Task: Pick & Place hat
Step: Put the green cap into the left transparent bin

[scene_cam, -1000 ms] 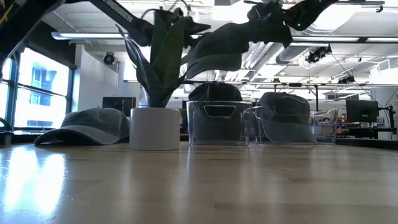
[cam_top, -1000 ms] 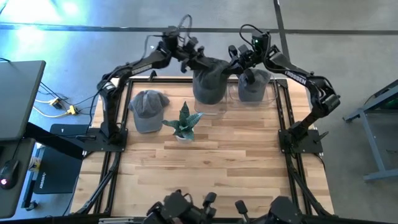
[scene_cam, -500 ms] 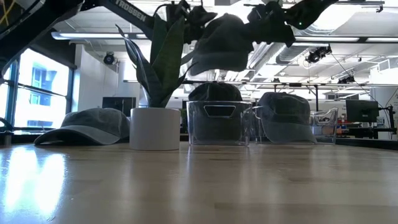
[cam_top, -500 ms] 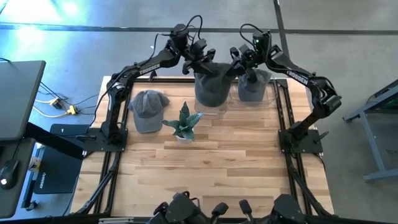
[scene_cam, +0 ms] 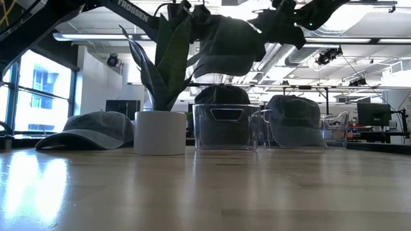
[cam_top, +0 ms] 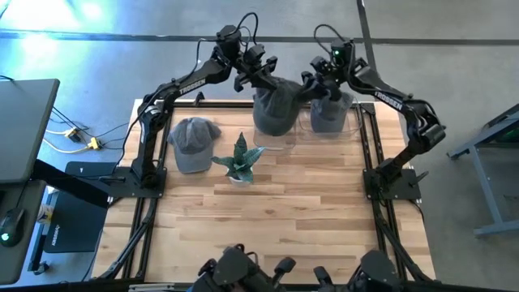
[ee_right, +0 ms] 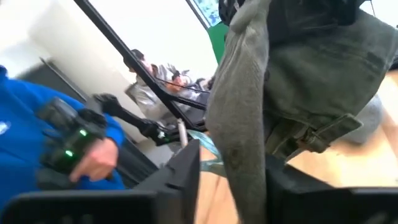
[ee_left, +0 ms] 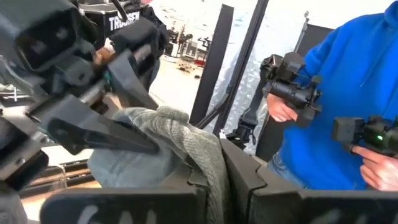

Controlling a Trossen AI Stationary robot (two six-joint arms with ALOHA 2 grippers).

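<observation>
2 arms hold 1 grey hat aloft over the far bins.

L to R in the high view: a spare cap (cam_top: 192, 143) lies flat on the wood table (cam_top: 308, 211), just beside a potted plant (cam_top: 241, 160). Behind them the left gripper (cam_top: 258, 75) is pinched tight on the cloth of the lifted hat (cam_top: 274, 109), which hangs above the clear bin (cam_top: 278, 136) w/ another cap (scene_cam: 221, 95) inside. The right gripper (cam_top: 316, 88) sits at the hat's other side, fingers parted w/ fabric draped between them. A 2nd bin (cam_top: 347, 122) at far R holds 1 more cap (cam_top: 330, 118). Beyond the table, a person in a blue top (ee_left: 336, 93) grips handheld controllers.
</observation>
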